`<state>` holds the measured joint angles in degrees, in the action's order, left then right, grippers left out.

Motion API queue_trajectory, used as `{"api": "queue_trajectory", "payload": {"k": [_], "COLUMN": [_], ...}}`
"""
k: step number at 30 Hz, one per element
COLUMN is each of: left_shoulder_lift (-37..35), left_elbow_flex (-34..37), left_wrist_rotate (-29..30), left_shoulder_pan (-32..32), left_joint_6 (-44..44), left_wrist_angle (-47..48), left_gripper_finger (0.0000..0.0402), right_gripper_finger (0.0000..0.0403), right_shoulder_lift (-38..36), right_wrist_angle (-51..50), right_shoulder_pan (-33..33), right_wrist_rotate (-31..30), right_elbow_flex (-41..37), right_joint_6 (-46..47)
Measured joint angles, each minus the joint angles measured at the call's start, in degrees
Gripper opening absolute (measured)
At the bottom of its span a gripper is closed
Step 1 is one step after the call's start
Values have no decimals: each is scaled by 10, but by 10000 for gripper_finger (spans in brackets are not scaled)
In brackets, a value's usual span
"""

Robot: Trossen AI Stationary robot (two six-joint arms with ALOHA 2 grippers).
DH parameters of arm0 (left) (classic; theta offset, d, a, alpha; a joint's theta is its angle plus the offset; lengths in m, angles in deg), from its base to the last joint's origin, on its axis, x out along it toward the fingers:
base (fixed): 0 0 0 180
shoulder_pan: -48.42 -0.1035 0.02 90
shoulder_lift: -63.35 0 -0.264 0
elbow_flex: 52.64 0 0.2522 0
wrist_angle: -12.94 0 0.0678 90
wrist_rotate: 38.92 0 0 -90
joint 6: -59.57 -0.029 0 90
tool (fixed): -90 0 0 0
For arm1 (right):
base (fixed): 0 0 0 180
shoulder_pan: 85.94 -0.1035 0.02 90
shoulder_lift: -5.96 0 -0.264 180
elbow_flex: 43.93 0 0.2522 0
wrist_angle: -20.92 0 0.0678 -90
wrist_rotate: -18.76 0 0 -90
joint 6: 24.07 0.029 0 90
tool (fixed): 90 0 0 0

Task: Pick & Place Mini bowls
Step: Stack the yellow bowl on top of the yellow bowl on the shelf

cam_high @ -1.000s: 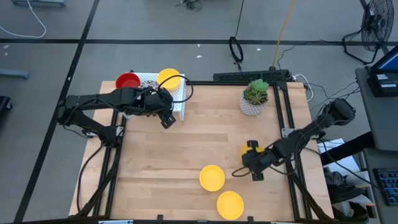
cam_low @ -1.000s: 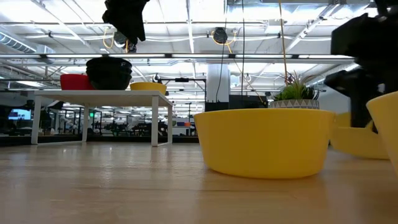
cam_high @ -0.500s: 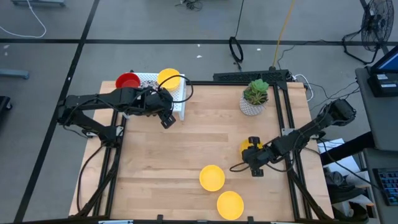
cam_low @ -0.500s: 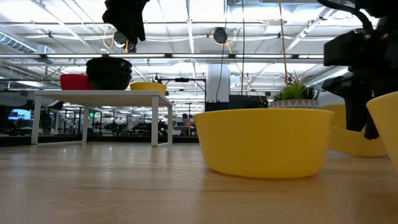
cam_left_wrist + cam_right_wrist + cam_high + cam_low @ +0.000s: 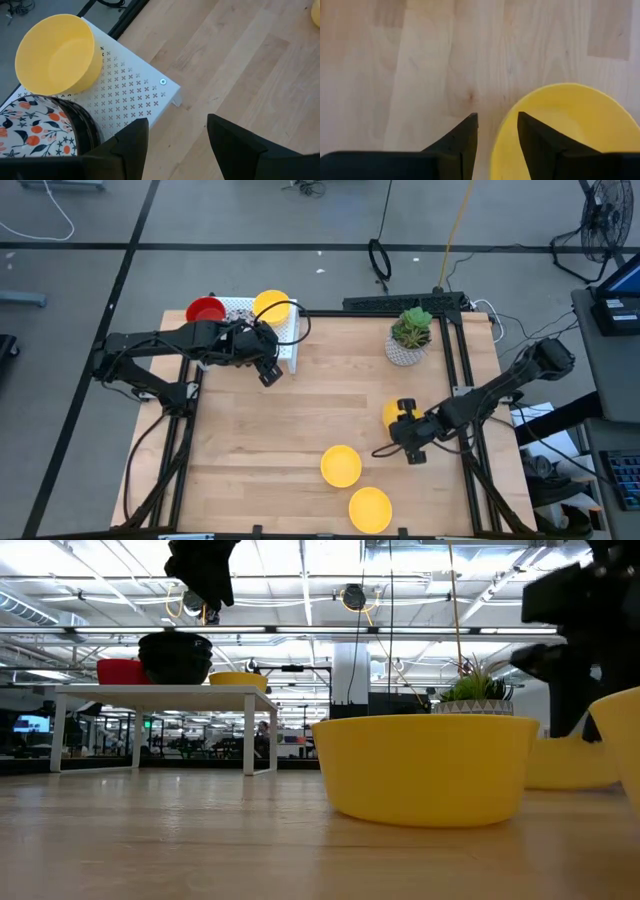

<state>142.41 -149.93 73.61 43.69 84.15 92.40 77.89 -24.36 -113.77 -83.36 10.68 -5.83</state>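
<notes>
My right gripper [image 5: 408, 442] is at the table's right side, part open at a yellow mini bowl [image 5: 396, 414]. Two more yellow bowls [image 5: 340, 465] [image 5: 370, 509] rest upright on the wood near the near edge. A red bowl [image 5: 206, 310] and a yellow bowl [image 5: 271, 306] stand on the white perforated rack [image 5: 240, 308] at the far left. A speckled bowl [image 5: 22, 131] also sits on the rack. My left gripper [image 5: 177, 145] hangs open above the rack's corner [image 5: 167, 87], touching nothing. My right gripper has the yellow bowl's rim [image 5: 496, 145] between its two parted fingers, one finger [image 5: 535, 137] inside the bowl and one [image 5: 465, 140] outside. The fingers come from above, pointing down. The bowl is upright; whether its base is off the table, I cannot tell.
A white pot with a green plant [image 5: 410, 335] stands at the far right of the table. Black frame rails [image 5: 455, 350] run along the right edge. Bare wood [image 5: 300, 410] lies between the rack and the loose yellow bowls.
My right gripper has moved a little toward the far edge and the left, and the yellow bowl has shifted too. My left arm has kept still.
</notes>
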Motion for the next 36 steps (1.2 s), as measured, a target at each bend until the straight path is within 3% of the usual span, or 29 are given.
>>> {"api": "queue_trajectory", "payload": {"k": [12,21,29,36], "left_shoulder_lift": [0,0,0,19], "left_elbow_flex": [0,0,0,0], "left_wrist_rotate": [0,0,-1,-37], "left_shoulder_pan": [0,0,0,17], "left_joint_6": [1,13,1,-160], "left_wrist_angle": [0,0,-19,-134], "left_gripper_finger": [207,207,207,207], "right_gripper_finger": [160,178,124,21], "right_shoulder_lift": [11,11,11,11], "right_wrist_angle": [-43,-13,19,81], "right_shoulder_pan": [0,1,1,6], "right_wrist_rotate": [2,1,0,8], "right_elbow_flex": [3,-26,-50,-50], "right_joint_6": [56,-5,-45,-79]}}
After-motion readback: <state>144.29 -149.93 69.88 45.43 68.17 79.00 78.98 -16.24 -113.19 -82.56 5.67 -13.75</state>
